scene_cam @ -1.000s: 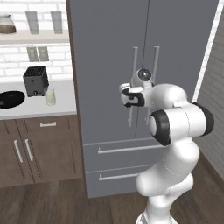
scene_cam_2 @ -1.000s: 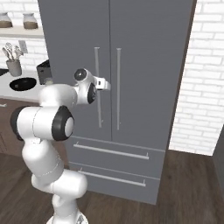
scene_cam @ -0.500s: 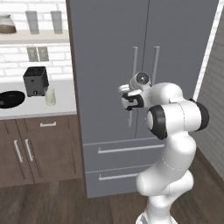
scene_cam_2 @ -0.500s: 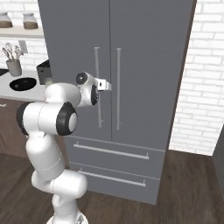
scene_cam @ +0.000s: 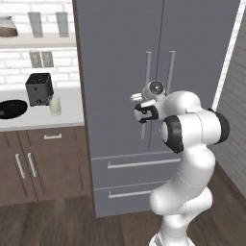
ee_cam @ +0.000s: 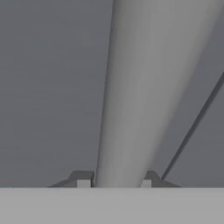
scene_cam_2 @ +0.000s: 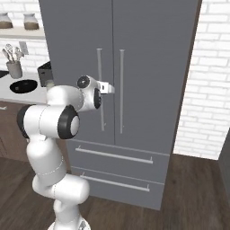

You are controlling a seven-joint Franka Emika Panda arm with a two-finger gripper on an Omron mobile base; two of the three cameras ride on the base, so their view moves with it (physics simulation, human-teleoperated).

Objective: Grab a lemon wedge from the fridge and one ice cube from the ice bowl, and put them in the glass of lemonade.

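Hand view: end effector close up, two dark fingertips sit either side of the left door handle of the fridge, pads touching the silver bar, so it pinches the handle. Door seam runs diagonally to the right of the bar.

Left base view: white arm rises from lower right, elbow bent, end effector at the left door handle about mid height of the bar. Right door handle just beside it, across the seam. Both fridge doors closed, two drawers below closed. Lemon wedge hidden, cannot tell where it sits.

Right base view: end effector reaches in from the left onto the left handle; right handle free.

Farther left, left base view: table against the fridge side. Glass of lemonade near the table's front edge, just right of the toaster. Ice bowl at the left end, near the front edge, apart from the toaster. Ice cube too small to tell. Shelf above with a glass pot and two tall grey glasses. Right base view also shows a utensil holder at the back of the table.
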